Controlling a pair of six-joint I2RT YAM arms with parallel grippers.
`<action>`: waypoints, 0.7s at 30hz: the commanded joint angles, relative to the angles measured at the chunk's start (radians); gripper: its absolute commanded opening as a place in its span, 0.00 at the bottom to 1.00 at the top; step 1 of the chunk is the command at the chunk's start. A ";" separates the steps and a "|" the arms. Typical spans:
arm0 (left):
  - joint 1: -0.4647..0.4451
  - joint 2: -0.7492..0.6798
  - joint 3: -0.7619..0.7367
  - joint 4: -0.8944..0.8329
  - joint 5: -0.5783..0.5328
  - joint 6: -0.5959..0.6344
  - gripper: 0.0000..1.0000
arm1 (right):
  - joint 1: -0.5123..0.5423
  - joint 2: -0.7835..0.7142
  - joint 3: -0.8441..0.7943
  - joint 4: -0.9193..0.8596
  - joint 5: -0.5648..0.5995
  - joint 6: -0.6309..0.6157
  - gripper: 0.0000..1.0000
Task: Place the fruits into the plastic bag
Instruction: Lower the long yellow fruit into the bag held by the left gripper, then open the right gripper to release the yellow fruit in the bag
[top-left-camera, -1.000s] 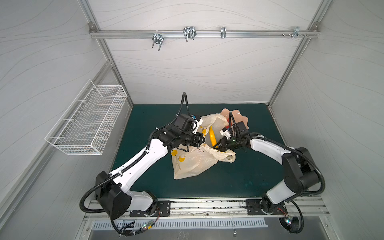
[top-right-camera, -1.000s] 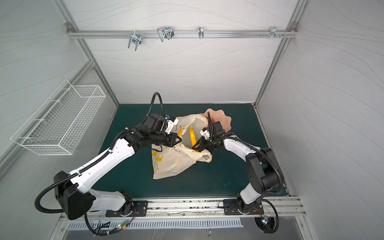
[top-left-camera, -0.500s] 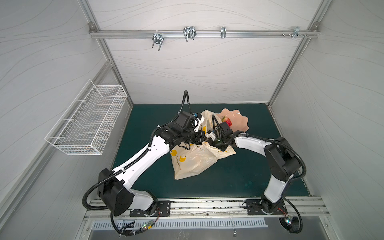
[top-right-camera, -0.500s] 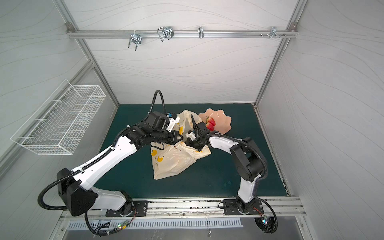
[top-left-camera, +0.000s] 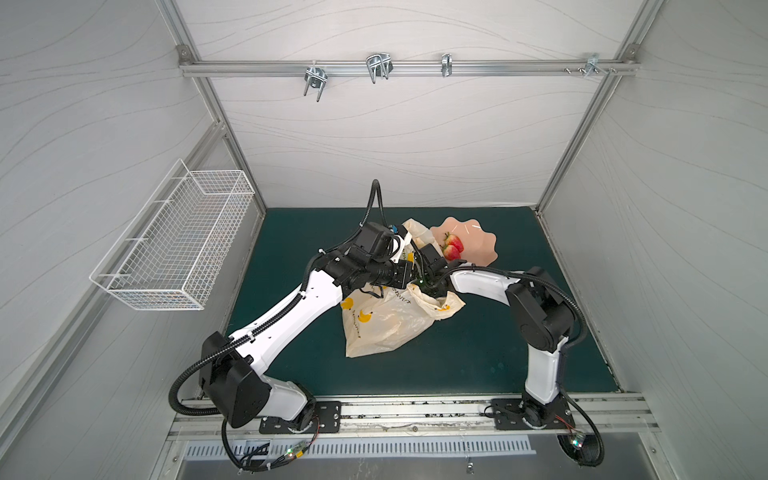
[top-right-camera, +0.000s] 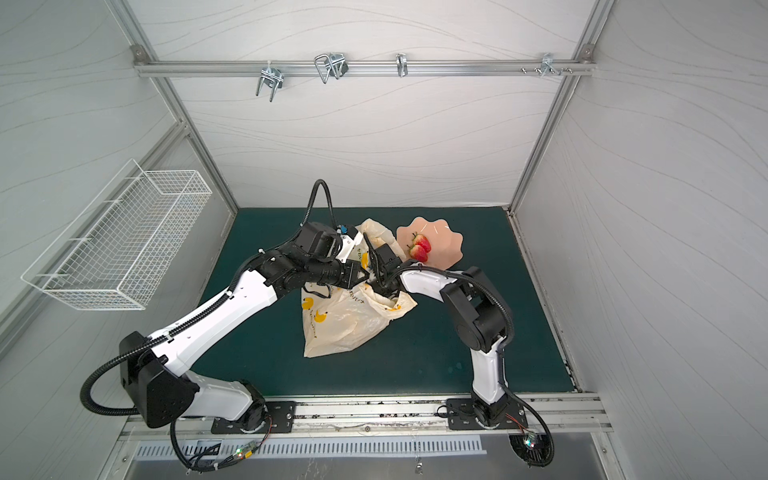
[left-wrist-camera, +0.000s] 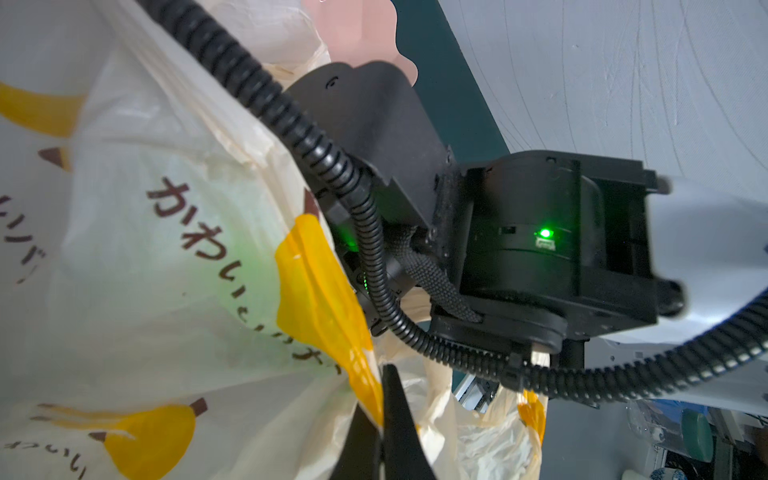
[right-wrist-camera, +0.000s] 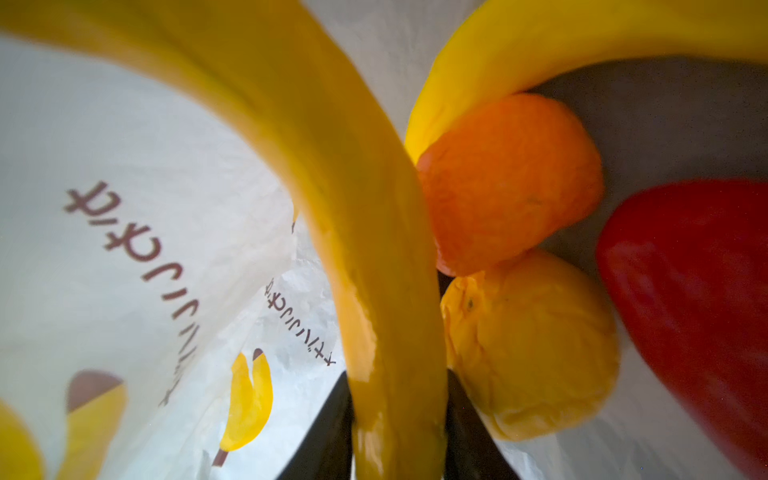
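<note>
While the plastic bag (top-left-camera: 386, 324) lies crumpled at the middle of the green mat (top-left-camera: 478, 357), its upper edge is held up by the left gripper (left-wrist-camera: 380, 419), pinched tight on a fold of the film. Inside the bag, the banana (right-wrist-camera: 365, 249) runs between the two dark fingers of the right gripper (right-wrist-camera: 399, 386), which flank it closely; whether they press it I cannot tell. Beside it lie an orange citrus ball (right-wrist-camera: 507, 183), a yellow-orange ball (right-wrist-camera: 532, 353) and a red piece (right-wrist-camera: 698, 311). Two strawberries (top-left-camera: 453, 247) rest in the pink dish (top-left-camera: 482, 249) just behind the bag, and a white wire basket (top-left-camera: 178, 245) hangs on the left wall.
</note>
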 joint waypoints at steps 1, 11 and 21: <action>-0.004 0.004 0.046 0.039 -0.006 0.001 0.00 | 0.010 0.015 0.005 -0.057 -0.004 0.002 0.49; -0.004 -0.007 0.031 0.028 -0.025 -0.004 0.00 | -0.003 -0.047 -0.006 -0.108 0.020 -0.057 0.87; -0.004 -0.029 0.004 0.027 -0.042 -0.019 0.00 | -0.050 -0.140 -0.064 -0.117 0.074 -0.073 0.94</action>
